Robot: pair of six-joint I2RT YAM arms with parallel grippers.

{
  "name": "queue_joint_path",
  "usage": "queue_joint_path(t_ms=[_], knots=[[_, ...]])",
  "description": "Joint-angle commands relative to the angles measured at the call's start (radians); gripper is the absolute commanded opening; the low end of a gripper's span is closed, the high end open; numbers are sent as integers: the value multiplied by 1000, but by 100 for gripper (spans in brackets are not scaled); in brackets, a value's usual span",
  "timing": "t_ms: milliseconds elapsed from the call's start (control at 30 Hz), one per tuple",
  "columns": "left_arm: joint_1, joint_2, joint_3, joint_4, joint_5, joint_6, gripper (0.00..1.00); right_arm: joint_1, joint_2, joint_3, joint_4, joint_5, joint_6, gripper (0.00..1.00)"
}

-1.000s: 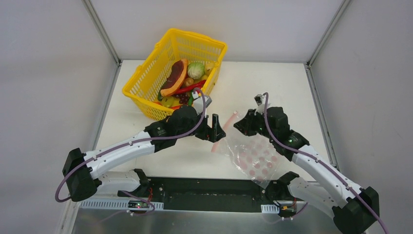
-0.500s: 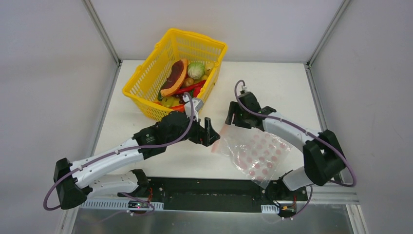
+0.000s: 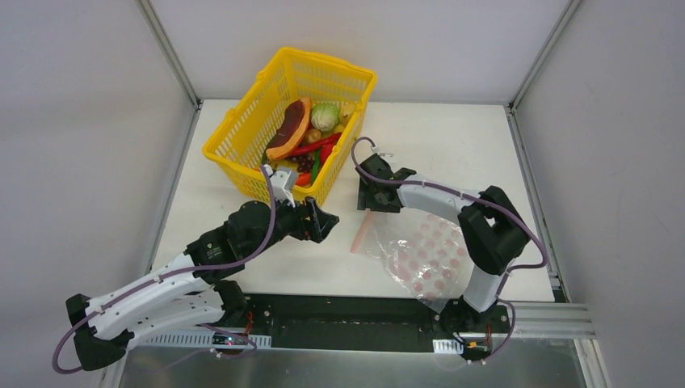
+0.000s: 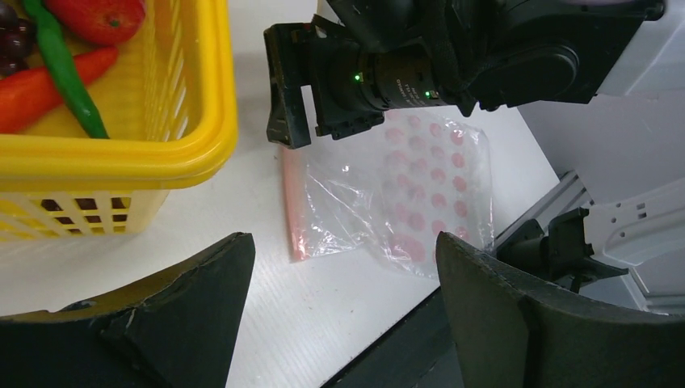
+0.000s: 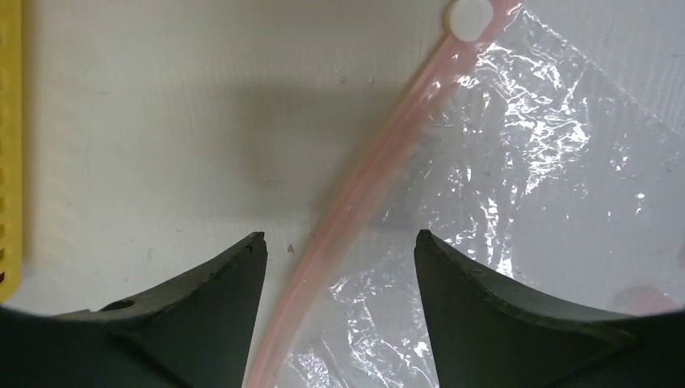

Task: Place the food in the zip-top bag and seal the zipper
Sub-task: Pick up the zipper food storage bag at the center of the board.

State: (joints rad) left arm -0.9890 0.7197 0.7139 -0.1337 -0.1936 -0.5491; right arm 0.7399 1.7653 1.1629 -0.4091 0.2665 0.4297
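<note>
**A:** Where was the food, and where was the bag?

**B:** The food point(image 3: 309, 136) lay all in the yellow basket point(image 3: 239, 115), at the far left of the table point(image 3: 436, 149). The zip-top bag point(image 3: 426, 257) lay flat on the table, near and to the right of the basket, and nothing was inside it. Its zipper point(image 3: 360, 230) was the left edge of the bag.

**A:** And how were the jaws?

**B:** The right gripper point(image 5: 339, 242) was above the far end of the zipper. Its jaws were wide apart, with the pink strip between them, and they held nothing. The left gripper point(image 4: 341, 252) was near the basket, to the left of the bag. Its jaws were also wide and empty.
</note>
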Motion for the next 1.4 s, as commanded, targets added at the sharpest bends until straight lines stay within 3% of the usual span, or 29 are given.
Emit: queue_joint_path(t_ms=[0, 267, 667, 800, 1133, 1367], knots=[[-8, -40, -16, -24, -71, 25, 85, 25, 66, 71, -71, 144, 31, 68], [-8, -46, -17, -48, -76, 27, 85, 37, 113, 62, -58, 165, 10, 53], [-7, -19, -9, -45, -51, 16, 85, 35, 25, -14, 34, 118, -24, 1], [-9, 18, 1, -39, -24, 21, 85, 35, -101, -81, 101, 64, -62, 0], [-8, 167, 20, 86, 87, -5, 86, -19, -641, -396, 381, -299, -94, 0], [-10, 280, 62, 232, 252, -53, 85, -38, -961, -602, 574, -361, -65, 0]])
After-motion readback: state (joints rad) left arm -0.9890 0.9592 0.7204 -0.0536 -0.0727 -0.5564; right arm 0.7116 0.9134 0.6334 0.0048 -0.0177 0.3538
